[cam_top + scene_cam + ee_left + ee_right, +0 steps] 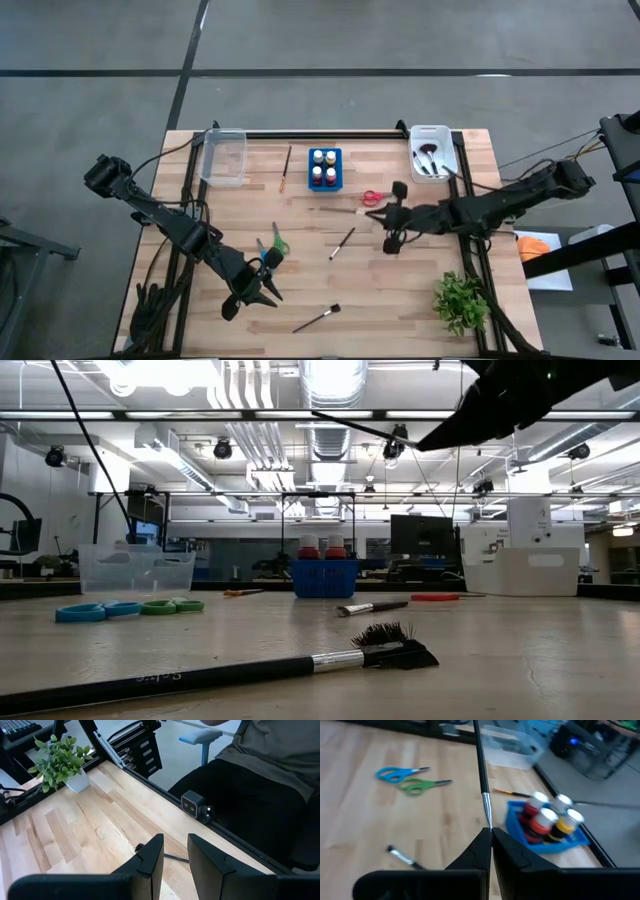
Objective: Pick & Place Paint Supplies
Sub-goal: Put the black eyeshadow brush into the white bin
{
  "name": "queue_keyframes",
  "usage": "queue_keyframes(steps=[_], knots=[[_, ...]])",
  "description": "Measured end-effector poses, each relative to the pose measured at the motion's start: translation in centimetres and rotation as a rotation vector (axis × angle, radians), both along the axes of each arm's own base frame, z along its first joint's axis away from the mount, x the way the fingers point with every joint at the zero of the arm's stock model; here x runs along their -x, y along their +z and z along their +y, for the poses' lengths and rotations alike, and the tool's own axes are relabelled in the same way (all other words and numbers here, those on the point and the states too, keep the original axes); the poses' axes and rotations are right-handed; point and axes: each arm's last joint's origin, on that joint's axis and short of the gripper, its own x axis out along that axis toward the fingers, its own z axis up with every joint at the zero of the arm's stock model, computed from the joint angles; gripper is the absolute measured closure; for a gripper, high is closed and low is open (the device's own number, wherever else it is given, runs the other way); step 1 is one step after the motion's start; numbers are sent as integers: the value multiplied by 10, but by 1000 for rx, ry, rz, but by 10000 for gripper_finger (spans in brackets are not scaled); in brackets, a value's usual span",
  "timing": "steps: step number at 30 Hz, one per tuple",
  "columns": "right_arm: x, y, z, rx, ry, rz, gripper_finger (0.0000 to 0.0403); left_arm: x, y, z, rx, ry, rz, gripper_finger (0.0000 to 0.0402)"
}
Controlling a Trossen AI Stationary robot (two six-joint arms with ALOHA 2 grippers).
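Since it's a skinny, stiff, near-weightless stick, the brush (481,765) pinched by its ferrule in the clamped-shut right gripper (491,832) could probably swivel (long dark handle, silver collar), held above mid-table beside the red scissors (373,197); left gripper (175,857) hovers half-open, empty.

Bottle holder (324,168) betw. left bin (224,157) & right bin (433,151), table's far edge.

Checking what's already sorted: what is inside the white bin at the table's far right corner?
The white rectangular bin holds a few dark-bristled brushes. Their exact number is unclear, and anything beneath them is hidden.
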Motion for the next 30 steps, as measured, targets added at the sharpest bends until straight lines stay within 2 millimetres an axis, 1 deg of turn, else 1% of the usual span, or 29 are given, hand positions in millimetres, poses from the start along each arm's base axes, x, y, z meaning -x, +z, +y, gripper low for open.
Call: queue_keyframes(steps=[8, 12, 22, 30], knots=[[23, 3, -33, -34, -150, -79, 392, 0, 0, 0, -1, -1, -1, 307], [33, 3, -48, -44, -258, -115, 392, 0, 0, 0, -2, -1, -1, 307], [52, 7, -80, -123, -513, -175, 392, 0, 0, 0, -2, -1, -1, 307], [65, -1, -106, -181, -745, -150, 392, 0, 0, 0, -5, -1, 3, 307]])
